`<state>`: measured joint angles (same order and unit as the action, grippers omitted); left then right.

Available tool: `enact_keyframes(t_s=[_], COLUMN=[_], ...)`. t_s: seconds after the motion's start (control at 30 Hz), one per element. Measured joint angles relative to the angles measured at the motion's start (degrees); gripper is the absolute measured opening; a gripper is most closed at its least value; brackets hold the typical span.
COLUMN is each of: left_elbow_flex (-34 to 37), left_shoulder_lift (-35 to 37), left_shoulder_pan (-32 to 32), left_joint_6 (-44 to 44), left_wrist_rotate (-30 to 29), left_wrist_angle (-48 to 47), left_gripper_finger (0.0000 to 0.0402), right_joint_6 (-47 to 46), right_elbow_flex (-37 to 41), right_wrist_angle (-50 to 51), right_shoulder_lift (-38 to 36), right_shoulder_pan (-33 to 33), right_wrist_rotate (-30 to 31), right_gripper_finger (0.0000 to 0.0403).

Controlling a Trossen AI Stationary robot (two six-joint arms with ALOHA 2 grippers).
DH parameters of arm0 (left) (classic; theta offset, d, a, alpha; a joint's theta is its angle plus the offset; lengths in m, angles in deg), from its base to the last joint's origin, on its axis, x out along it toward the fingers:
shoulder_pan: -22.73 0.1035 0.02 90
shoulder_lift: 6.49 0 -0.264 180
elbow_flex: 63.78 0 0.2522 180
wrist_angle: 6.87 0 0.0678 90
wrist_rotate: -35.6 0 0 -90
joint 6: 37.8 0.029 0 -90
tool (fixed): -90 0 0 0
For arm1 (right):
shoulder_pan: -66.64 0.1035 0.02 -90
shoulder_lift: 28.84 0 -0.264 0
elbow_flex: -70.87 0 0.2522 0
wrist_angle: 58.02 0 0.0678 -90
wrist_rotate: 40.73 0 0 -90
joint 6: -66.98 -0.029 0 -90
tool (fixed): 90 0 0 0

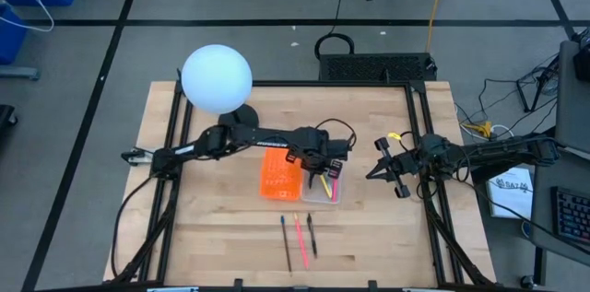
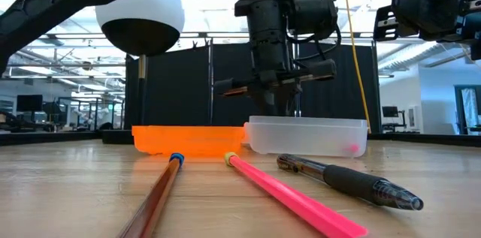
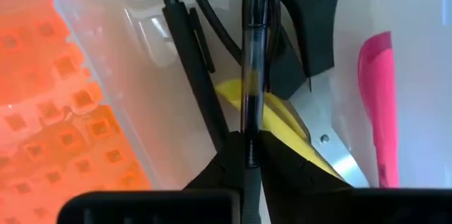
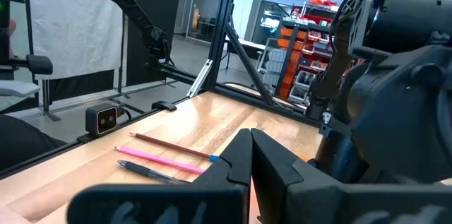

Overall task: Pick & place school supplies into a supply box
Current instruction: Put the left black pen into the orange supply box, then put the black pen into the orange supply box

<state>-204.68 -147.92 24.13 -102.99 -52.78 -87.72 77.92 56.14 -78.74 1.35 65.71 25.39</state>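
- left gripper (image 3: pixel 248 155) pinches a dark pen (image 3: pixel 252 61) above the clear box (image 1: pixel 322 184), mid-table.
- right gripper (image 4: pixel 248 155), pressed together, waits at 3 o'clock.
- three pens (image 1: pixel 298 235) lie at 6 o'clock.

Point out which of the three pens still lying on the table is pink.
The pink pen is the middle of the three, between the brown pencil and the dark pen, in front of the supply box.

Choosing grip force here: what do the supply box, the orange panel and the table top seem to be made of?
Supply box: likely clear, slightly frosted plastic, since contents show through. Orange panel: translucent plastic with a moulded square grid. Table top: pale wood with visible plank seams.
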Motion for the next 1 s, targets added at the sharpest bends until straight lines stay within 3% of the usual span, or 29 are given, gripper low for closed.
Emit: enact_keyframes(t_s=[0.37,0.57,0.67,0.83,1.0], left_elbow_flex=[0.0,-0.8,-1.0,-1.0,-1.1], left_shoulder_lift=[0.2,4.0,9.0,19.9,28.9], left_shoulder_pan=[-1.9,-3.2,-4.9,-9.1,-17.3], left_joint_6=[2.9,8.7,12.9,22.2,41.2], left_wrist_rotate=[1.0,1.9,-4.3,-19.5,-37.3], left_wrist_angle=[1.4,1.4,1.2,1.1,-3.6], left_gripper_finger=[0.0135,0.0163,0.0164,0.0165,0.0143], right_joint_6=[0.4,0.3,0.3,0.3,0.3], right_elbow_flex=[0.0,0.0,0.0,0.0,0.0], right_wrist_angle=[0.0,0.0,0.0,0.0,0.0], right_shoulder_lift=[0.0,0.0,0.1,0.1,0.1], right_shoulder_pan=[0.0,0.0,0.0,0.0,0.0], right_wrist_rotate=[0.0,0.0,0.0,0.0,0.0], right_gripper_finger=[0.0000,0.0000,0.0000,0.0000,0.0000])
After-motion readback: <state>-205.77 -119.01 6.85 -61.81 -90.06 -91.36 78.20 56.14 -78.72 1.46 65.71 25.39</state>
